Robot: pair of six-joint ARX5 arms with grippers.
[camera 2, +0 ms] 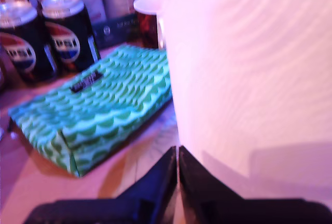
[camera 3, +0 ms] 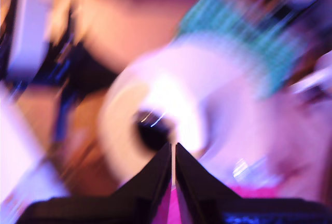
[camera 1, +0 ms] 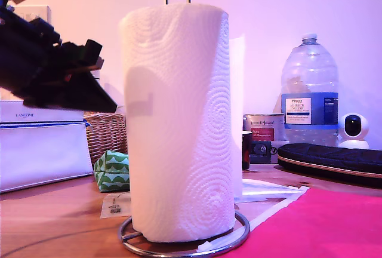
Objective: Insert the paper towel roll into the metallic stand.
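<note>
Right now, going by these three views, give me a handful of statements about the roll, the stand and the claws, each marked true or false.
1. The paper towel roll stands upright on the metallic stand, whose rod sticks out above it. True.
2. My first claw grips the roll. False: its jaws are shut on nothing beside the roll.
3. A green patterned pouch lies on the table beside the roll. True.
4. The roll lies on its side on the pink mat. False: it is upright inside the stand's ring.
5. My second claw is wide open. False: its jaws are together.
</note>
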